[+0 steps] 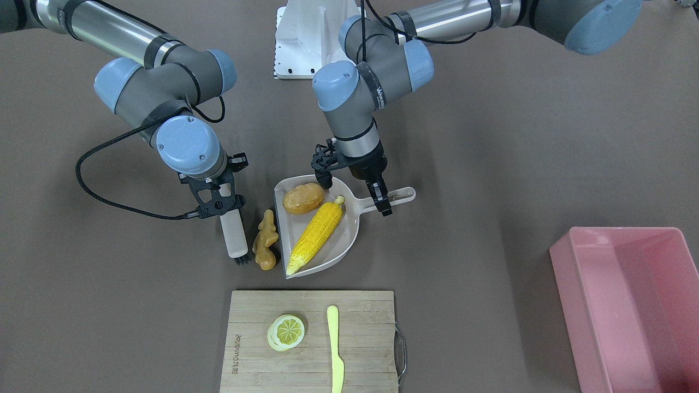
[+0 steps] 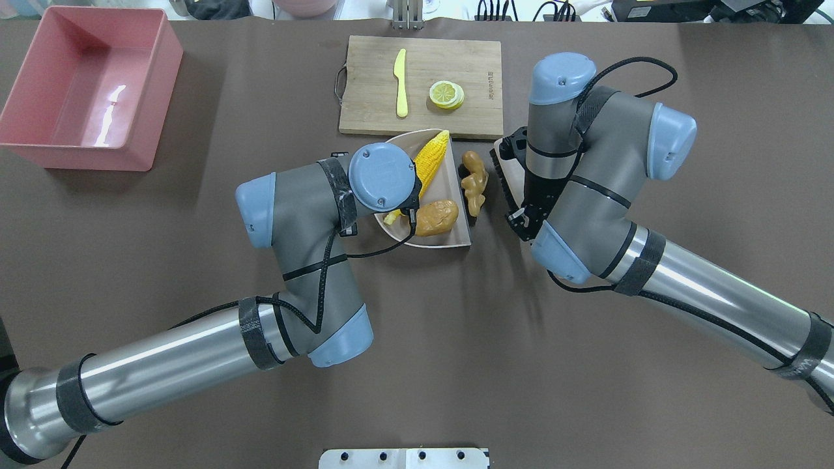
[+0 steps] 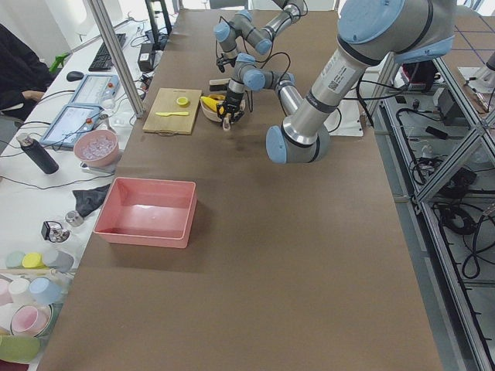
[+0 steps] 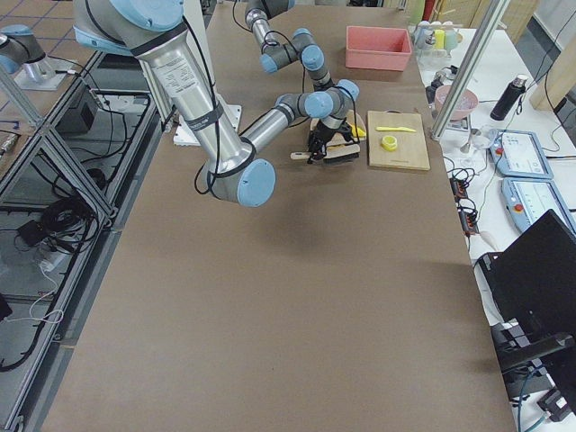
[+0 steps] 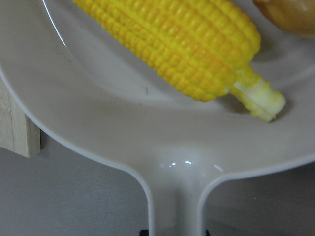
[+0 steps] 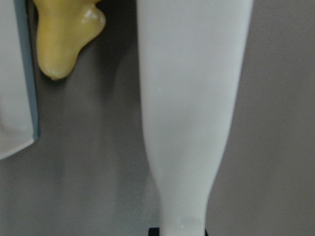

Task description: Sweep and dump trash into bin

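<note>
Plainly, everything turns on the ginger (image 1: 265,243). It lies on the table (image 1: 491,164) in the narrow gap between the brush (image 1: 235,234) and the open front edge of the dustpan (image 1: 345,243). Its long axis runs almost parallel to that edge, so it sits broadside to a push. It is right up against the pan's lip, though I cannot tell whether it touches. The brush stands just beside it on the far side, with a thin strip of table between them.

The right gripper (image 1: 223,210) is the nearer one, its fingers clamped on the brush handle with the bristles down near the ginger's far end. The left gripper (image 1: 382,199) pinches the dustpan's handle and holds the pan a little off the table. The corn (image 1: 317,234) and the potato (image 1: 303,198) lie inside the pan.

My guess is that a short sideways stroke toward the pan would roll the ginger in. The knobby shape could snag on the lip or pivot out at one end.

The table covering looks smooth and flat. The cutting board (image 1: 311,338), carrying a lemon slice (image 1: 286,331) and a plastic knife (image 1: 335,349), sits close to the pan's tip, so room is tight there. The bin (image 1: 628,295) stands well apart, out on the left arm's side.
</note>
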